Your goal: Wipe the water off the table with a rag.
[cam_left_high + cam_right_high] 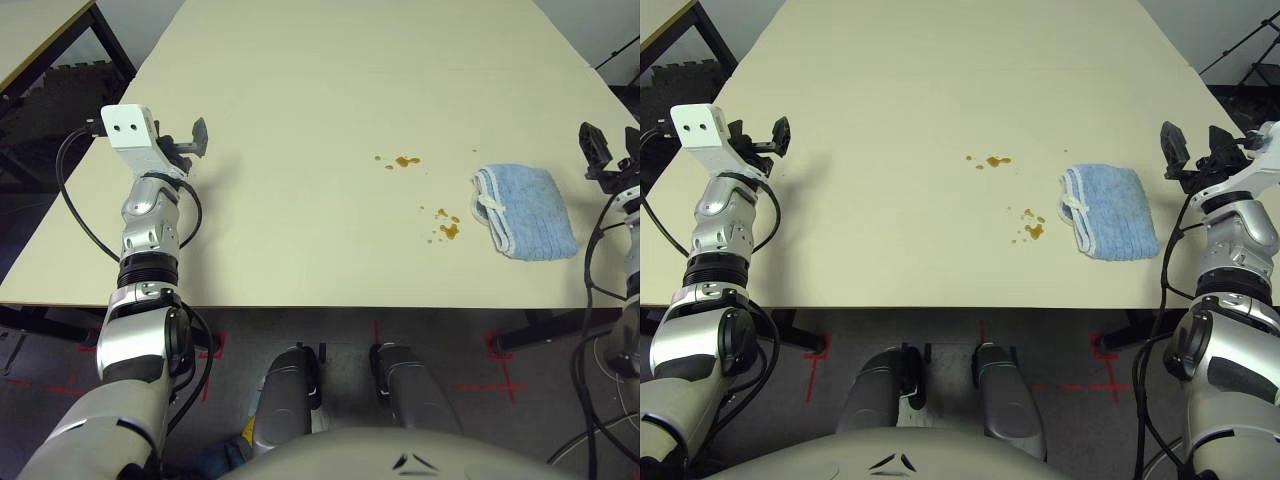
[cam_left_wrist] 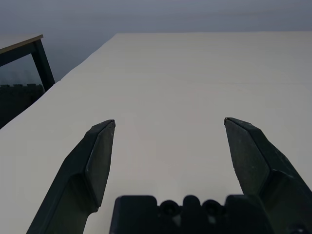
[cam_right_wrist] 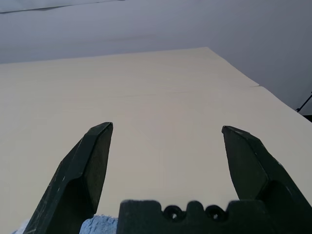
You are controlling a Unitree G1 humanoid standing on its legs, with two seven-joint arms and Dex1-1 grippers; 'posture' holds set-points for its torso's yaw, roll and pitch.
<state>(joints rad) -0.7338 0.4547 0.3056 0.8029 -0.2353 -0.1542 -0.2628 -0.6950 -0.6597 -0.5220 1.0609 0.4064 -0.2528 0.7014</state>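
Lying on the right half of the table (image 1: 300, 120): one folded light blue rag (image 1: 525, 210), rumpled terry with a white stitched edge and tag on its left side, near the front edge. Surface pale cream, smooth.

Water (image 1: 447, 225), amber-brown, two clusters. First cluster: droplets and a splotch just left of the rag, apart from it by a narrow strip of bare top. Second cluster (image 1: 402, 161): a few drops farther back and to the left, well apart from the rag. Bare table separates the two clusters.

Left gripper (image 1: 192, 142): above the left part of the table, near its left edge, fingers spread wide with nothing between them; in the left wrist view the two black fingers (image 2: 92, 165) frame bare tabletop. White block mounted on the wrist, black cable looping down the silver forearm.

Right gripper (image 1: 1188, 150): at the right edge of the table, beside the rag but not touching it, fingers parted and empty. In the right wrist view its fingers (image 3: 85, 170) frame open tabletop, with a sliver of blue cloth (image 3: 100, 225) at the base.

Surroundings: a smaller tan table with black frame (image 1: 40, 30) off the far left corner; red tape marks (image 1: 500, 360) on the grey floor below the front edge. Nothing stands between either gripper and the rag or the spill.
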